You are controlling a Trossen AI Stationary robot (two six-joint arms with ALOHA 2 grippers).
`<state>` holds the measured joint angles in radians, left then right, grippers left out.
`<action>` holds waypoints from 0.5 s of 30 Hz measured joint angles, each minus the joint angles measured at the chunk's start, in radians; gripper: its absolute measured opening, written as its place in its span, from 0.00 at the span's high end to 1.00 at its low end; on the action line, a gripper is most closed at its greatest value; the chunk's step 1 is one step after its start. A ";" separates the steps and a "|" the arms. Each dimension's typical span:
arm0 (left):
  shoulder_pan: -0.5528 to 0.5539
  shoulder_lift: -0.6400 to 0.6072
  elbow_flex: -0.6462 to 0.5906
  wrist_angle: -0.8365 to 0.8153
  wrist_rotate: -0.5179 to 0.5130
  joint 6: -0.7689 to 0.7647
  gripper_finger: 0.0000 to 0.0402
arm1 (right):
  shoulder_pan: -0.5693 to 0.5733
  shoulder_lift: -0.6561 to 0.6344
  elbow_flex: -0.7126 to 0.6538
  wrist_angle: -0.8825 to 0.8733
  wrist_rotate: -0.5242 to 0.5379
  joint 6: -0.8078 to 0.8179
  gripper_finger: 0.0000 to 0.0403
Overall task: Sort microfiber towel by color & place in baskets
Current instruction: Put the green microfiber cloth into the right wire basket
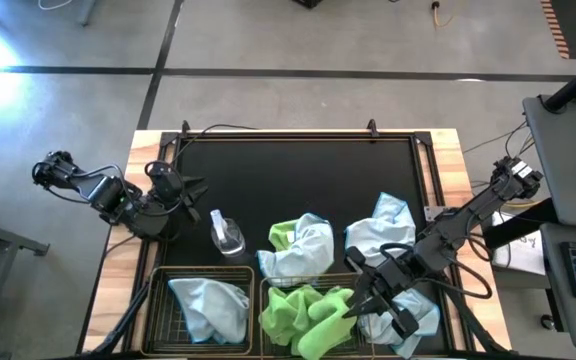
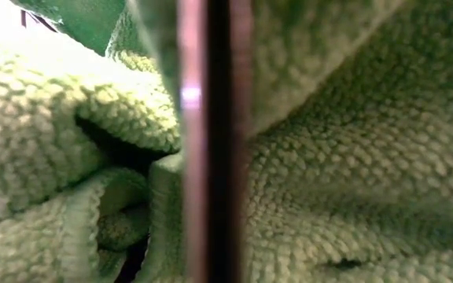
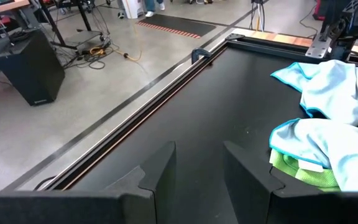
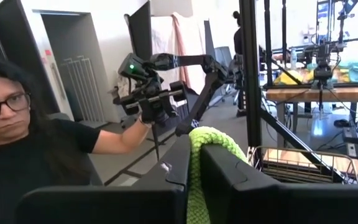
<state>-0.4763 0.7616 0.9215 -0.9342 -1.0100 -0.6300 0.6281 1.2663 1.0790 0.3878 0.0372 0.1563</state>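
Two black wire baskets stand at the near edge. The left basket [image 1: 160, 300] holds a pale blue towel [image 1: 211, 307]; the right basket [image 1: 268, 340] holds lime green towels [image 1: 303, 318], which also fill the low view [image 2: 352, 157]. My right gripper [image 1: 353, 300] is over the right basket, shut on green cloth. On the mat lie a green and blue heap [image 1: 298, 247], a blue towel [image 1: 383, 228] and another blue towel [image 1: 413, 318] under the right arm. My left gripper [image 1: 190, 187] waits open at the table's left. My right gripper [image 4: 194, 180] pinches a rounded fold of a lime green towel [image 4: 211, 138] between its two fingers [image 4: 174, 167]; the fold stands up above the fingertips. It comes in slanting from the table's far right. The rest of the cloth [image 1: 318, 312] lies in the right basket.
A small clear spray bottle [image 1: 226, 236] stands upright on the mat between the left arm and the towel heap. The far half of the black mat [image 1: 298, 175] is bare. A person [image 4: 23, 149] holding a handheld arm sits beyond the near edge.
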 joint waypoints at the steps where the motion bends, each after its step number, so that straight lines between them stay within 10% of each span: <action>1: 0.000 0.000 0.000 0.000 0.000 0.000 0.72 | 0.000 0.000 0.000 -0.002 0.000 -0.001 0.92; 15: 0.000 -0.009 0.000 0.000 0.000 0.004 0.72 | 0.000 0.000 0.000 -0.026 0.018 -0.001 0.66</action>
<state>-0.4763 0.7528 0.9215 -0.9344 -1.0103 -0.6262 0.6281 1.2663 1.0792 0.3616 0.0547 0.1555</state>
